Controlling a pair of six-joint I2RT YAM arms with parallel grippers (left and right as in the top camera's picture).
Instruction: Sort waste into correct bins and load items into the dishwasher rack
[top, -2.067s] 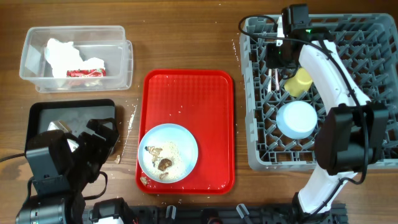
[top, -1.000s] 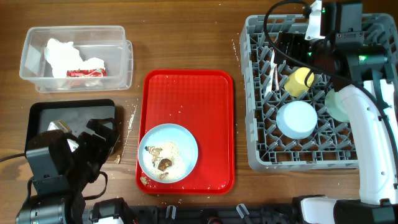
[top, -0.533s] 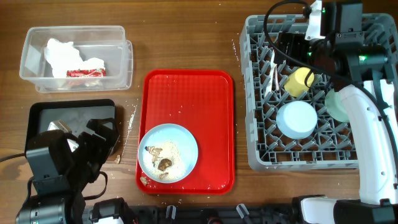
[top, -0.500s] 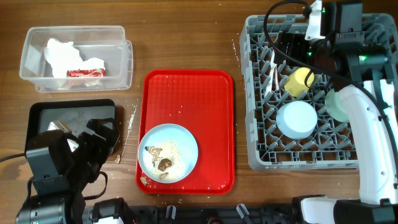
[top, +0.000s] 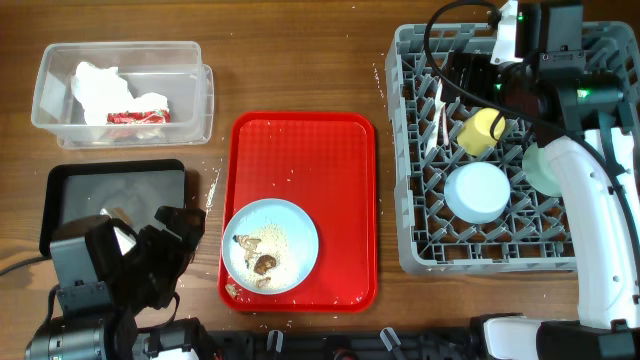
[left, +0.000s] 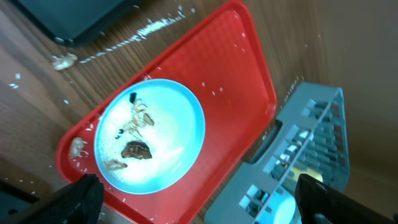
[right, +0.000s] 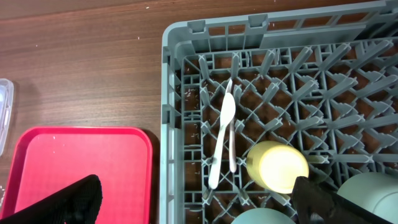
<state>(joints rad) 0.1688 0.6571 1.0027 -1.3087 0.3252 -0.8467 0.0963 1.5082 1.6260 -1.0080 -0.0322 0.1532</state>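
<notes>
Left gripper (left: 199, 202): fingers spread, over the near-left corner.
Right gripper (right: 193, 205): fingers spread, above the rack (top: 410, 150), far-right corner.
Plate (top: 290, 225): on red tray (top: 300, 150), mid near edge, with food scraps (top: 262, 262) on it.
Rack load: spoon (top: 437, 125), cup (top: 481, 131), bowl (top: 478, 191), dish (top: 540, 168), all in the left and middle part.

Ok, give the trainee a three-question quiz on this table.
1. True or false: the spoon lies inside the rack.
2. Where is the wrapper? A) black tray B) clear box C) red tray
3. Fill in: the food scraps sit on a blue ____.
Key: 1 true; 2 B; 3 plate.
</notes>
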